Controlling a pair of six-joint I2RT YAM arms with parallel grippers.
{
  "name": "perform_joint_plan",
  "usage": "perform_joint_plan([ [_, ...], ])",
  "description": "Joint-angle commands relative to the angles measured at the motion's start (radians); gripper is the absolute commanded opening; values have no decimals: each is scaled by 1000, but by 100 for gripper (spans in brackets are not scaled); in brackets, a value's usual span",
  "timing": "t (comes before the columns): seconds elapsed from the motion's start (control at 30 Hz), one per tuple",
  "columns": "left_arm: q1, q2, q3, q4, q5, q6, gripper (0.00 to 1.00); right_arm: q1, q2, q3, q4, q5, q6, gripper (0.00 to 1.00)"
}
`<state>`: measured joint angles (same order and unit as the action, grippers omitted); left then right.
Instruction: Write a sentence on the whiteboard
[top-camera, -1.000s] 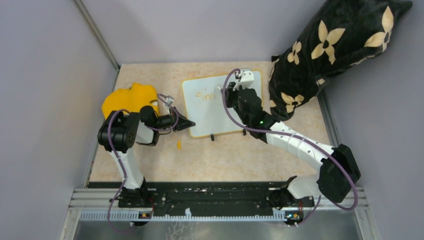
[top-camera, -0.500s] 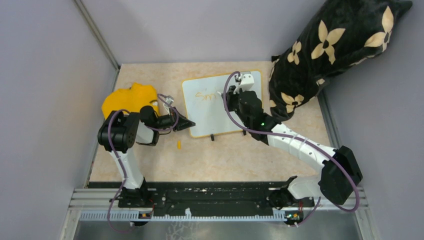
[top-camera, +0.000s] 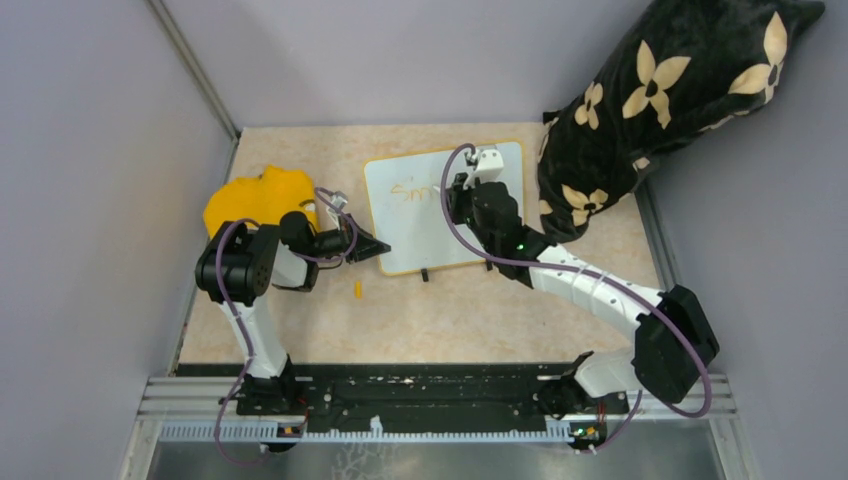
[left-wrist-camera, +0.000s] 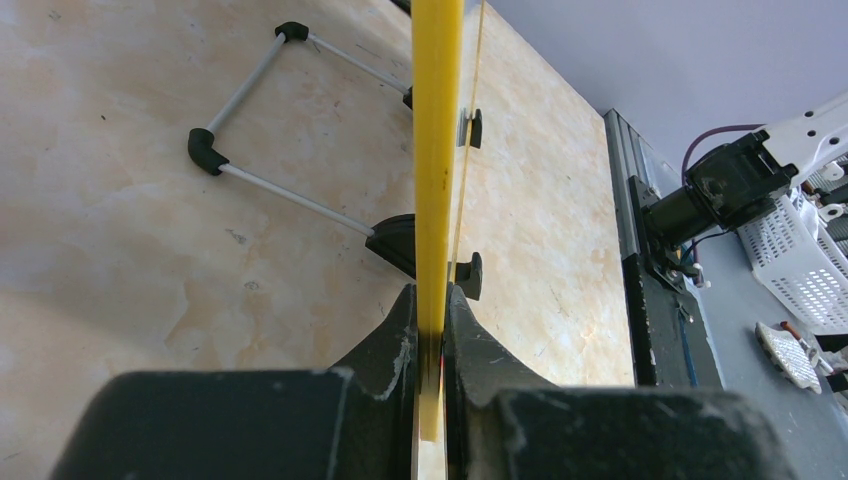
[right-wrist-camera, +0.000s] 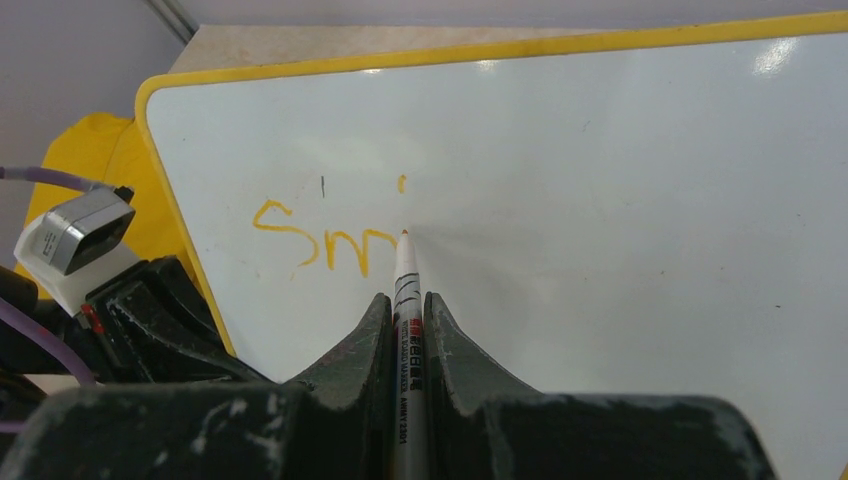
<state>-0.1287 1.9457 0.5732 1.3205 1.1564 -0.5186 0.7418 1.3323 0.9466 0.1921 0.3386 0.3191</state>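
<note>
Between the fingers of the left gripper (left-wrist-camera: 430, 305): the whiteboard (top-camera: 425, 240) frame is being clamped | board judged light, stiff, glossy-slippery, best held by edge | marker (right-wrist-camera: 404, 275) is being pinched by the right gripper (right-wrist-camera: 405, 312)

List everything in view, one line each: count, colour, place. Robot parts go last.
whiteboard: one, white with yellow frame, table centre
writing: one unfinished word, orange, upper left of the board
marker: one, white barrel, tip at the board
wire stand: one, grey with black ends, behind the board
cloth: one, yellow, left of the board
small piece: one, orange, on the table near the board's lower left corner
cushion: one, black with cream flowers, far right
table: one, tan marbled
left gripper: one, black, clamped on the board's edge
right gripper: one, black, holding the marker
</note>
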Motion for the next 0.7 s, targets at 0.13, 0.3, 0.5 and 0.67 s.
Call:
perform_joint_plan([
  [0.13, 0, 22, -3, -34, -24, 40, 0, -11, 24, 30, 48, 15, 8, 0],
  [0.3, 0, 22, -3, -34, -25, 40, 0, -12, 18, 11, 46, 24, 11, 0],
  [0.5, 0, 23, -3, -35, -26, 41, 0, -10, 8, -12, 40, 32, 11, 0],
  [0.67, 0, 22, -3, -34, -26, 40, 0, -10, -9, -40, 41, 35, 16, 0],
])
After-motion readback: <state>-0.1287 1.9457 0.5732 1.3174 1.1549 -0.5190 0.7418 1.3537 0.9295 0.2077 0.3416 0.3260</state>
